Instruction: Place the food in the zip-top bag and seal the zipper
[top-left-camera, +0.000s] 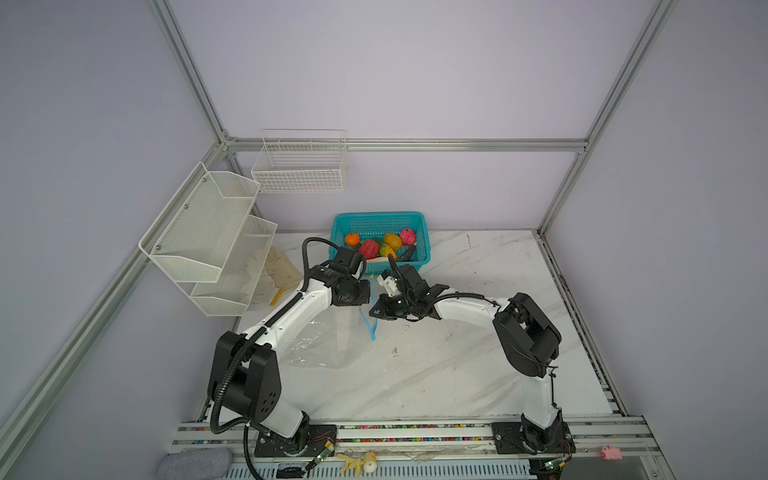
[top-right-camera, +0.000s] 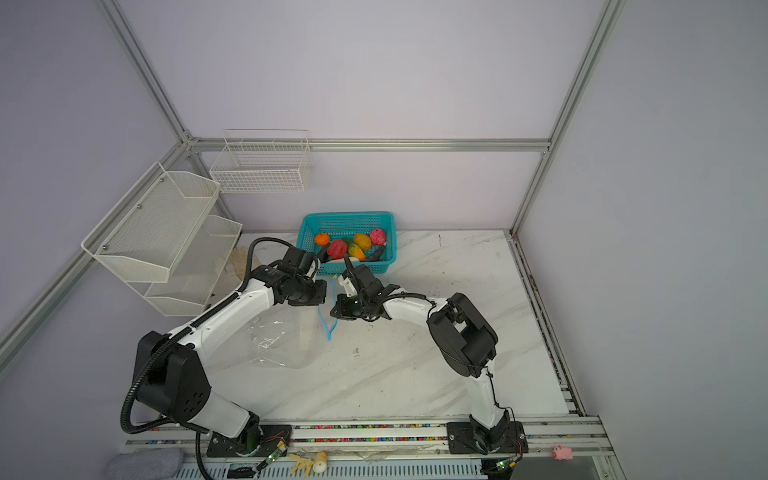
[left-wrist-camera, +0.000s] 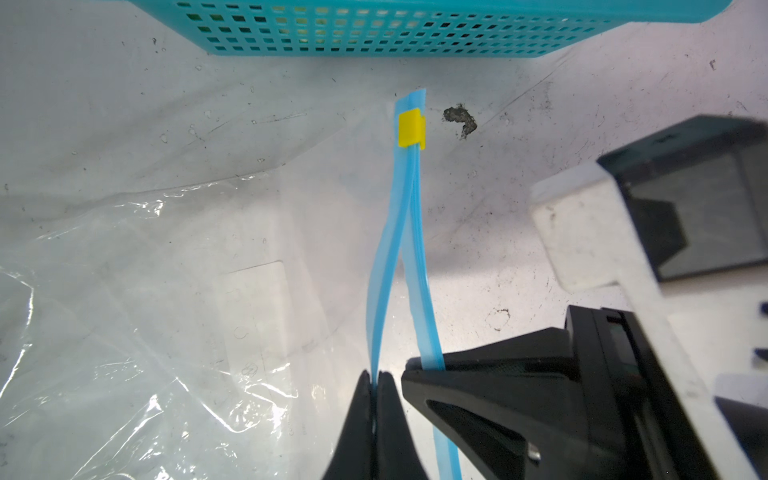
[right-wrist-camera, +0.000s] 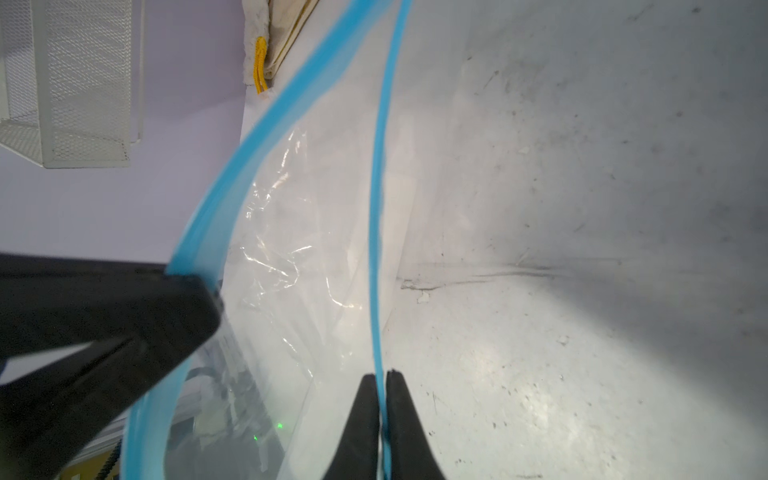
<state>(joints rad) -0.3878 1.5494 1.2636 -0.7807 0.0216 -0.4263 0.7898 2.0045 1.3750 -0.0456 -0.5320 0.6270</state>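
The clear zip-top bag (top-left-camera: 328, 340) lies crinkled on the marble table between my arms. Its light-blue zipper (left-wrist-camera: 399, 232) is split into two lips, and a yellow slider (left-wrist-camera: 411, 129) sits at the end nearest the basket. My left gripper (left-wrist-camera: 377, 376) is shut on one lip. My right gripper (right-wrist-camera: 381, 374) is shut on the other lip, close beside it, so the mouth gapes slightly. The food is in the teal basket (top-left-camera: 419, 220) behind the grippers: an orange (top-left-camera: 352, 239), a red piece (top-left-camera: 368, 248), a yellow-orange piece (top-left-camera: 392, 240) and a pink one (top-left-camera: 407, 236).
A white mesh shelf (top-left-camera: 208, 232) and a wire basket (top-left-camera: 301, 166) hang on the left and back walls. A cloth bag (top-left-camera: 278, 270) lies under the shelf. Pale toy bits (top-left-camera: 357, 461), a pink toy (top-left-camera: 611, 453) and a grey cloth (top-left-camera: 195, 463) sit by the front rail.
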